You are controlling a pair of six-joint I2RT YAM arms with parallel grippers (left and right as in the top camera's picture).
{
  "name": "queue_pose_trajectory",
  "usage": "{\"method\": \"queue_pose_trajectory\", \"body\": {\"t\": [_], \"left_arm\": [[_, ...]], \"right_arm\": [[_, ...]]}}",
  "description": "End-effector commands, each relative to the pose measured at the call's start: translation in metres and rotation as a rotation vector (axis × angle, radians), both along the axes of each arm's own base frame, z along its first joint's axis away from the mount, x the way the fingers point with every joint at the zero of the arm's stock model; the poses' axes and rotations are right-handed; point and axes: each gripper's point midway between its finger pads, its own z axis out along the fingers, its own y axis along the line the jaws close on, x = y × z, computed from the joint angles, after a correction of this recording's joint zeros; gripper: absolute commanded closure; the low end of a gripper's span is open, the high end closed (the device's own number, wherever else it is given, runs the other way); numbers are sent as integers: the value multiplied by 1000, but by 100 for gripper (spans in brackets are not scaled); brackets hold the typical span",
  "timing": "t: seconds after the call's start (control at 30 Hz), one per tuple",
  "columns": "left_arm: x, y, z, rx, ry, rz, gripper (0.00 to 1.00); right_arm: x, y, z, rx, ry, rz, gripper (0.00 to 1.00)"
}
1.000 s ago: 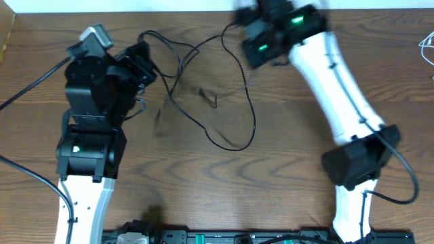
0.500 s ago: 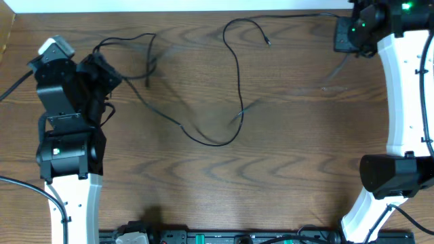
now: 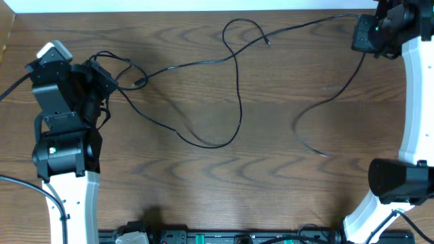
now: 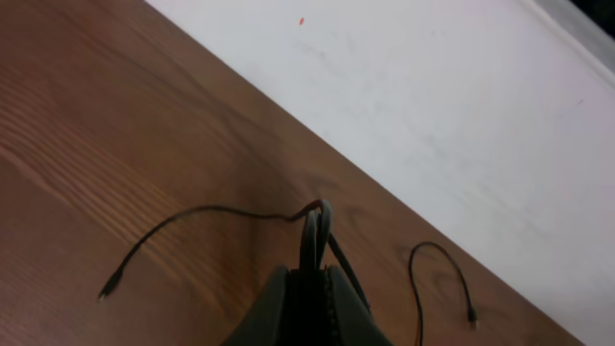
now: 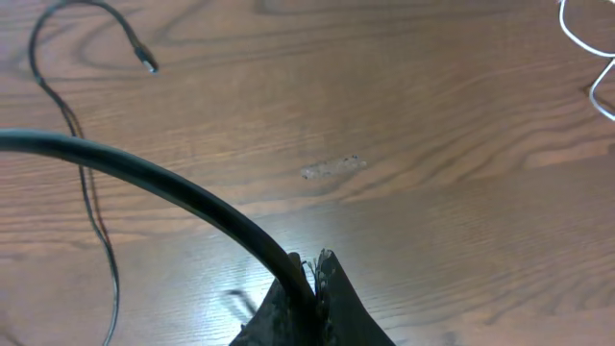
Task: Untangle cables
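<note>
Thin black cables [image 3: 234, 102] stretch across the wooden table between my two grippers. My left gripper [image 3: 108, 78] at the far left is shut on a bunch of black cable loops [image 4: 315, 223]; a loose plug end [image 4: 108, 286] lies on the wood in the left wrist view. My right gripper [image 3: 366, 34] at the top right is shut on a black cable [image 5: 183, 192], from which one strand runs left to a loop [image 3: 237, 30] and another hangs down to a free end [image 3: 319, 150]. A white cable [image 5: 586, 48] shows at the right wrist view's top right corner.
The table's far edge meets a white surface [image 4: 432, 115] close behind my left gripper. A black bar with electronics [image 3: 224, 237] runs along the near edge. Thick black arm wires [image 3: 20, 88] trail off to the left.
The right gripper moved further right with its cable, pulling a strand taut across the top and dragging a free end out to the right. The left gripper moved a little left and down.
</note>
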Motion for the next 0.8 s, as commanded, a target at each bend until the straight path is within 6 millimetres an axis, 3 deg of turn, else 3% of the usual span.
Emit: {"method": "queue_pose_trajectory", "body": {"t": [0.0,0.2,0.37,0.43,0.67,0.77], "left_arm": [[4,0,5,26,2,-21,92],[6,1,-2,35,26,-29,92],[7,1,-5,33,34,-30,92],[6,0,-6,30,40,-34,92],[9,-23,-21,-44,81,-151,92],[12,-28,-34,-71,122,-178,92]], "right_arm": [[-9,-12,19,-3,-44,-15,99],[-26,-42,34,25,-69,-90,99],[-40,-52,50,39,-108,-116,99],[-42,-45,57,59,-130,-79,99],[-38,10,75,226,-210,217,99],[-36,13,79,237,-229,229,99]]}}
